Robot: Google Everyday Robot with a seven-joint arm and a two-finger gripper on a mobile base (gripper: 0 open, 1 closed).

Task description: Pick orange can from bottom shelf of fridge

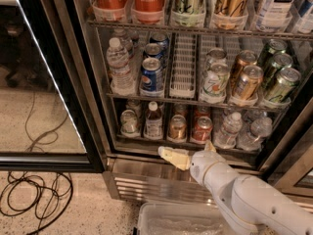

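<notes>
The orange can [177, 128] stands on the bottom shelf [142, 142] of the fridge [93, 106], in the third lane from the left, coppery with a silver top. A redder can [201, 129] stands just right of it. My gripper [174, 157] hangs in front of the fridge's ribbed steel base, just below the shelf's front edge and below the orange can, pointing forward. It touches no can and holds nothing that I can see.
On the bottom shelf are also a pale can [129, 122], a small bottle [153, 121] and water bottles [228, 129] at right. The open glass door [44, 82] stands at left. Black cables [34, 199] lie on the floor. A clear bin [181, 222] sits below my arm.
</notes>
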